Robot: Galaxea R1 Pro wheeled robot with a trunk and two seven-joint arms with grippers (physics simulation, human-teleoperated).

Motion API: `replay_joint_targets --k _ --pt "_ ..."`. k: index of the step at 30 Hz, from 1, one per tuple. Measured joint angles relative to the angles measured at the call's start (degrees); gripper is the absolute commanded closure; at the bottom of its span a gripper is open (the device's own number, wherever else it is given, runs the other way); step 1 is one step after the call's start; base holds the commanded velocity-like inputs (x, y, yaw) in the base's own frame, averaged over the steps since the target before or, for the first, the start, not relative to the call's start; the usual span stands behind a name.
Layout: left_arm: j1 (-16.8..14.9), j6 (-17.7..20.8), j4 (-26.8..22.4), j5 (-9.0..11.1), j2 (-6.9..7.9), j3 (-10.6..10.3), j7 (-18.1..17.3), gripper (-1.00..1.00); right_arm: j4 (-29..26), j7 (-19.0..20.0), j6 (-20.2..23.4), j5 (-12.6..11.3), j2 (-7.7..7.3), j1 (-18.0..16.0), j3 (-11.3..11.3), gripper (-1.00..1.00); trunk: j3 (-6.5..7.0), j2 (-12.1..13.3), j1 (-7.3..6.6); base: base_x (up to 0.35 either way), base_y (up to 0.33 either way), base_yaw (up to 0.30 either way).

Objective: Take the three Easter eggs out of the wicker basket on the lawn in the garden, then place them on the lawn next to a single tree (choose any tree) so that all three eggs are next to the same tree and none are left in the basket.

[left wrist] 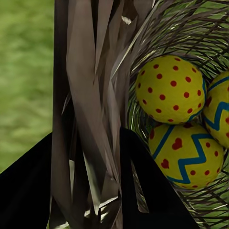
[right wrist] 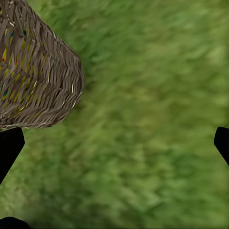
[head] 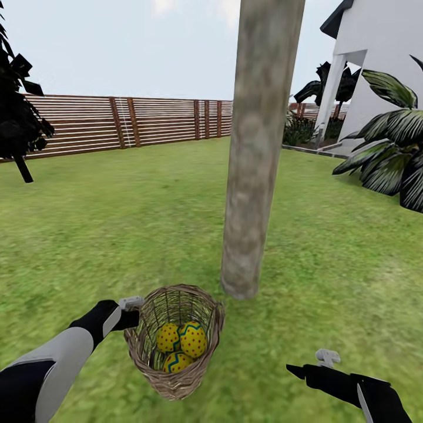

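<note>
While gripped by left gripper (head: 130, 317) | wicker basket (head: 174, 376) | three Easter eggs (head: 179, 346) inside

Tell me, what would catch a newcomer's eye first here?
Probably the three bright yellow Easter eggs, dotted red with blue zigzags, nestled in the wicker basket held above the lawn. Just behind it rises the tree, a thick pale trunk. The left gripper clasps the basket's rim; the right gripper hovers open over grass.
</note>
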Motion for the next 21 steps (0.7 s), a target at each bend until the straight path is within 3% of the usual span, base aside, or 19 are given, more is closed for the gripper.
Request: replay_joint_targets --k 17,21 --pt "0.0 -0.01 0.0 -0.06 0.0 -0.02 0.0 1.0 0.0 0.0 -0.03 0.0 0.0 0.0 0.0 -1.0 -3.05 -6.82 3.73 0.0 0.0 0.0" --pt "-0.09 -0.05 -0.06 1.02 0.02 0.37 -0.01 1.0 0.0 -0.01 -0.03 0.0 0.0 0.0 0.0 -1.0 -3.75 -8.44 4.6 0.0 0.0 0.0"
